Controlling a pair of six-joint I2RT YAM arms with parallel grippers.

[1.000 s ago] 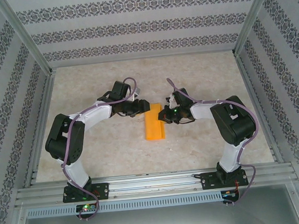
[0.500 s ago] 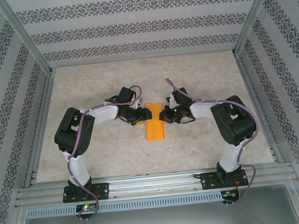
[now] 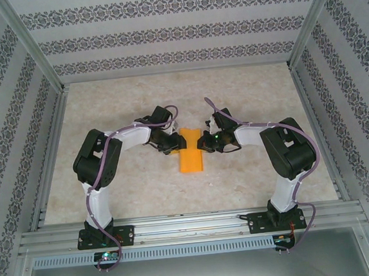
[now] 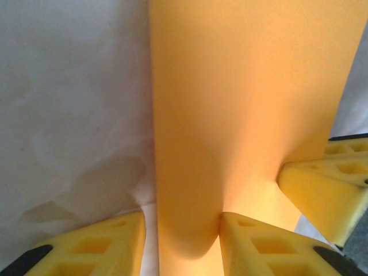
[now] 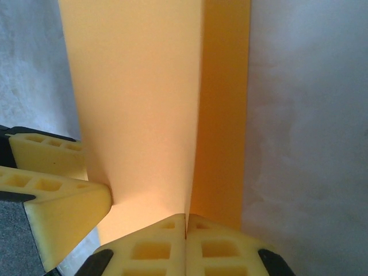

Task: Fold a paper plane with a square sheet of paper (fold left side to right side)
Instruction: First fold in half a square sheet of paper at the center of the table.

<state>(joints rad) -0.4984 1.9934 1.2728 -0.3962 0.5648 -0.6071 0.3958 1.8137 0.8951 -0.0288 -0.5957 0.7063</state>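
The square sheet of paper (image 3: 190, 151) is orange and lies doubled over as a narrow upright rectangle in the middle of the table. My left gripper (image 3: 174, 141) is at its upper left edge. In the left wrist view a bulging fold of the paper (image 4: 230, 115) runs between the left gripper's (image 4: 183, 221) parted fingers; the right fingertip (image 4: 253, 238) touches it, and the left one stands a little apart. My right gripper (image 3: 201, 141) is at the paper's upper right. In its own view the right gripper (image 5: 186, 217) is shut, with the edge of the lifted paper layer (image 5: 138, 98) running into the seam.
The beige table (image 3: 130, 181) is boxed in by patterned walls and aluminium posts, with a rail (image 3: 192, 226) along the near edge. The left gripper's fingers (image 5: 57, 192) show close to the right gripper's, at the paper's far side.
My left arm has come down to the paper, and its jaws have narrowed round the fold. The right gripper has stayed put on the paper.
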